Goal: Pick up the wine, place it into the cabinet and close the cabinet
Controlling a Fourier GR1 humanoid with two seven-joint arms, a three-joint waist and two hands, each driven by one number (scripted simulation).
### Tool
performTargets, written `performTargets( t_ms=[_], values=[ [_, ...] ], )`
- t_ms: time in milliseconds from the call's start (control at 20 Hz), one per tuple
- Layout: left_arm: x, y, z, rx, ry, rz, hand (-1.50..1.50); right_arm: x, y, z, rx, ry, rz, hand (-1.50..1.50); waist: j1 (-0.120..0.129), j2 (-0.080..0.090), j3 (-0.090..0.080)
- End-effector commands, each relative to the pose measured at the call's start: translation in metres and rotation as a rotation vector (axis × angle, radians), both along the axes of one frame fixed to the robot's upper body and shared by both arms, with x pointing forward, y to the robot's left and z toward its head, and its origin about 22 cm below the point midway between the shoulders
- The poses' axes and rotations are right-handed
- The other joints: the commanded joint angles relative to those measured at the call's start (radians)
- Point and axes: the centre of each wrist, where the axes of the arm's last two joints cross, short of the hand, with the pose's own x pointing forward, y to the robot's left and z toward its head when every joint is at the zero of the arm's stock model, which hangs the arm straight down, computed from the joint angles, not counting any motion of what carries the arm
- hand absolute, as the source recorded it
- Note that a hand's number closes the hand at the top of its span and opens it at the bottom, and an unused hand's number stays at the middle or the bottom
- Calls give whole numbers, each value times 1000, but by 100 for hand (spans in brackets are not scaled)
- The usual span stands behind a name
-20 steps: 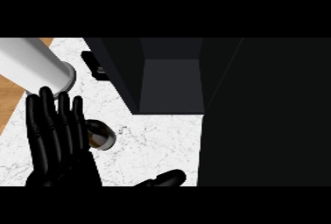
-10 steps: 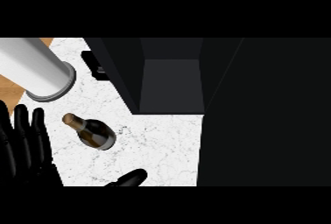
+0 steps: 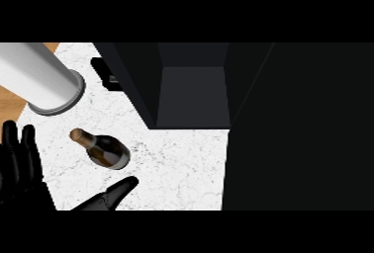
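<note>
A dark glass wine bottle with a brown foil top [image 3: 102, 148] stands on the white speckled marble counter [image 3: 175, 163] in the lower left of the frame, with no hand touching it. At the left edge a black hand [image 3: 21, 170] shows, its fingers straight and raised, holding nothing. Along the lower edge, just below the bottle, the thumb of the same black hand [image 3: 110, 196] comes in, pointing up and right toward the bottle's base; only part of this hand shows, and it grips nothing. The open dark cabinet [image 3: 194, 94] fills the upper middle, its door [image 3: 300, 123] covering the right side. A pale grey cylinder [image 3: 40, 76] lies in the upper left.
</note>
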Motion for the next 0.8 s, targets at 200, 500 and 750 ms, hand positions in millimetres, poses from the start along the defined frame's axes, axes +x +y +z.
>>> performTargets(
  t_ms=[200,500,750],
  values=[
    [-5,19,-20,-118,53,-44,-150,-24,-5,18,21,-51,37,-150,2,0,-1],
    [7,51,-39,-124,83,-49,-150,-37,-3,19,34,-26,64,-150,-2,-1,-1],
    [19,57,-75,-139,80,-48,-150,-41,-1,22,1,-28,55,-150,-1,-1,0]
  ],
)
